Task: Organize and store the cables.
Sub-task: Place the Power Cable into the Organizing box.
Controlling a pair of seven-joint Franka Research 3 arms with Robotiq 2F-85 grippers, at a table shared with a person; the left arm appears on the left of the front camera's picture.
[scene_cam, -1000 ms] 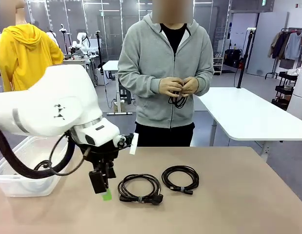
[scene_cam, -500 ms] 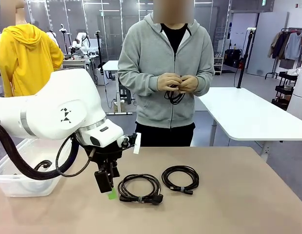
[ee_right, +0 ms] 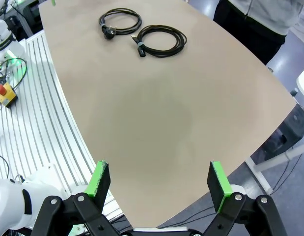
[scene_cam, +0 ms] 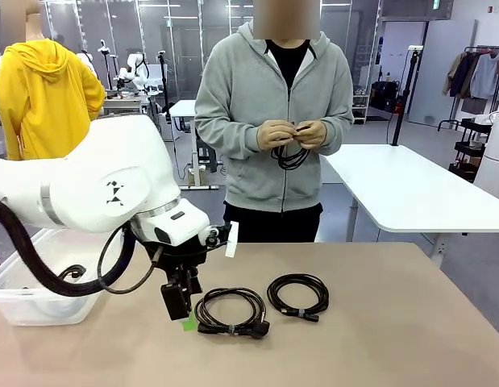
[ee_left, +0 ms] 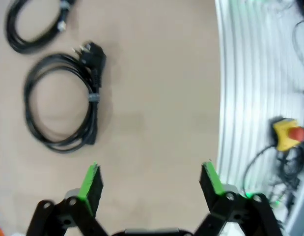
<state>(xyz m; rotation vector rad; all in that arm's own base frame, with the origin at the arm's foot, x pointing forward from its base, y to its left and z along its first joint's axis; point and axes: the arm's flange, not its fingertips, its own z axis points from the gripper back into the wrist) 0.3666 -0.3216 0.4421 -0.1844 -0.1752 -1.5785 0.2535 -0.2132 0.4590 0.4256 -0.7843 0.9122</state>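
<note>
Over the counter (scene_cam: 394,339), the left pincer (ee_left: 151,174) hangs spread just beside a coiled cable (scene_cam: 231,329), with a second cable (scene_cam: 301,314) near it. The right pincer (ee_right: 156,174) is spread too. The person's hands (scene_cam: 293,135) hold a third cable (scene_cam: 293,160).

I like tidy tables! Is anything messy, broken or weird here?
Nothing stands out. The plug cable and the smaller cable lie apart on the table, each neatly coiled and tied. The person's hands hold a third cable.

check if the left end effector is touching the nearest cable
Apart. The left wrist view shows bare table between the open left end effector and the cable.
</note>
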